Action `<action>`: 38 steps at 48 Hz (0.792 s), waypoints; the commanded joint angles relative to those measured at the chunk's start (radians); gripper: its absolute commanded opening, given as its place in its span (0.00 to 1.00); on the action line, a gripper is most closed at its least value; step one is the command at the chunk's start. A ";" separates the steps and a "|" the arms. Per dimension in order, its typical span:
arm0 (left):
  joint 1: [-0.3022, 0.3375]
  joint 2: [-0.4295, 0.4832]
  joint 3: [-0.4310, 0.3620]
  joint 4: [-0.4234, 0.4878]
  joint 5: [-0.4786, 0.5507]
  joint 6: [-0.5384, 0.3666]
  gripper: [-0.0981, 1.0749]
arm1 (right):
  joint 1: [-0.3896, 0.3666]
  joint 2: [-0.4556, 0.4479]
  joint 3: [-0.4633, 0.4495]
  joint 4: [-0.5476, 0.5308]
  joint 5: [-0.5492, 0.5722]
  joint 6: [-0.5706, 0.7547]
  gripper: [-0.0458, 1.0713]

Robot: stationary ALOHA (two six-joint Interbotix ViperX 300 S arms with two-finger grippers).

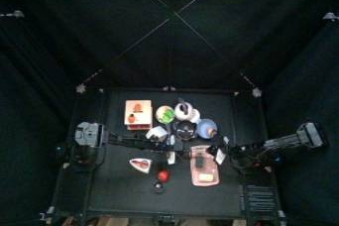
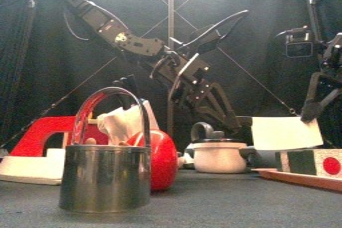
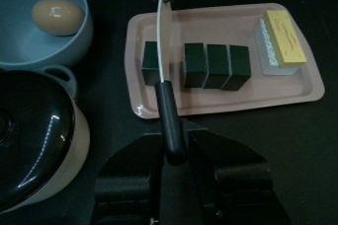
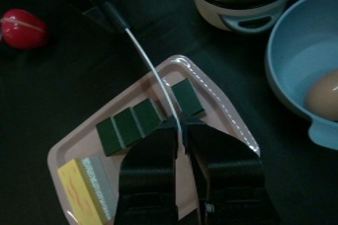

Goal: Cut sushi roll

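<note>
both arms over sushi roll [image 3: 199, 66]

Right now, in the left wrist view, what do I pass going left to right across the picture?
Black pot → blue bowl holding an egg → knife held in the left gripper → dark green sushi pieces on the pink tray → yellow block.

text: none readable | labels: none | numbers: none (orange box [image 1: 134, 113] print too small to read)
</note>
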 commanded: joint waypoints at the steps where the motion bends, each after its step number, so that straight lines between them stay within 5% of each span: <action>1: -0.015 -0.037 -0.029 0.003 -0.026 0.000 0.60 | 0.015 -0.011 -0.031 -0.008 -0.023 0.003 0.40; 14: -0.066 -0.031 -0.031 0.002 -0.029 -0.002 0.60 | 0.107 -0.009 -0.025 0.006 -0.051 0.006 0.40; 38: -0.066 -0.017 -0.031 0.000 -0.029 -0.003 0.60 | 0.104 0.005 -0.017 0.012 -0.044 0.006 0.40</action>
